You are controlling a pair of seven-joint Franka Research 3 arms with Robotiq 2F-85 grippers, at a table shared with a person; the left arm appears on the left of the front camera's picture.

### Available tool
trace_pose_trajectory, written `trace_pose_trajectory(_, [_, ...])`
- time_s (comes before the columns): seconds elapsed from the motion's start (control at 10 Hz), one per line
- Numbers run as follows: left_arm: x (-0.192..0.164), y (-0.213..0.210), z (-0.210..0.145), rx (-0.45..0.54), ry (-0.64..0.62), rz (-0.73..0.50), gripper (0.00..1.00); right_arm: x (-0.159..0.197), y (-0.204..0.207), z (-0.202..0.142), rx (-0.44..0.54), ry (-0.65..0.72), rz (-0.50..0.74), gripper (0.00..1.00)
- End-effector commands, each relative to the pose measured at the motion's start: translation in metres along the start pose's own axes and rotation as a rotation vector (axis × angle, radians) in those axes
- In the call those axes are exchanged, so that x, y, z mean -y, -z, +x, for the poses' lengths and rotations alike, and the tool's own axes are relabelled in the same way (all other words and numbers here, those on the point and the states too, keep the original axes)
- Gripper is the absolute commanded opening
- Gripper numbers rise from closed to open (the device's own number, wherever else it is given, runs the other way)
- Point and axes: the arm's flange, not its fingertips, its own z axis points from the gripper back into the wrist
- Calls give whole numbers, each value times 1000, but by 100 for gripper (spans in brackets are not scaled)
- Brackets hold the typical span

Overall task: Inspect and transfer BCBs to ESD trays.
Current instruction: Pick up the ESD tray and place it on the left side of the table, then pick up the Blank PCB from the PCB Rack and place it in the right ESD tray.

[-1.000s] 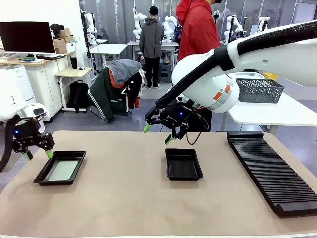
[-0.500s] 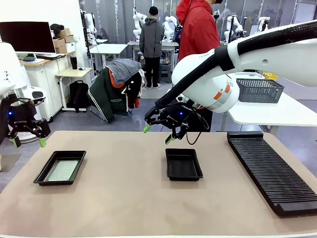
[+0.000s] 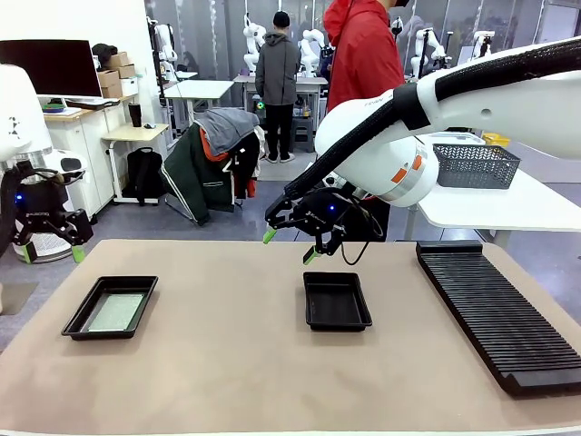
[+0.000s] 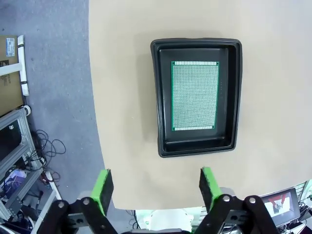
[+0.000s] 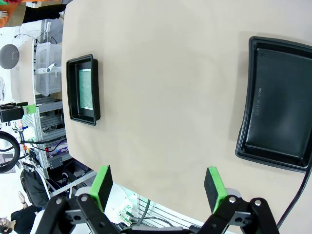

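Left gripper [image 3: 53, 255] and right gripper [image 3: 289, 246] wide open, empty; board [image 4: 195, 95] lies loose in tray [image 4: 156, 97], so a knock could dislodge it.

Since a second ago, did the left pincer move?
Yes. The left pincer went up and leftward, away from the tray holding the board.

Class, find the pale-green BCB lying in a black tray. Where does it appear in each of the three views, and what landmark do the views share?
Front view: the BCB lies at lower left.
Left wrist view: upper middle, a little right of centre.
Right wrist view: upper left, seen small.
Shared landmark: the black tray that holds it, its rim framing the board in all three views.
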Motion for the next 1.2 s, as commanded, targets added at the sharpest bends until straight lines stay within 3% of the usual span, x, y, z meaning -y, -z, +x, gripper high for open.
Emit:
trace_pose_trajectory(0.0, [0, 2, -1, 1, -3, -4, 94, -1, 1, 1, 4, 14, -21, 100])
trace_pose_trajectory(1.1, [0, 2, -1, 1, -3, -4, 94, -1, 1, 1, 4, 14, -21, 100])
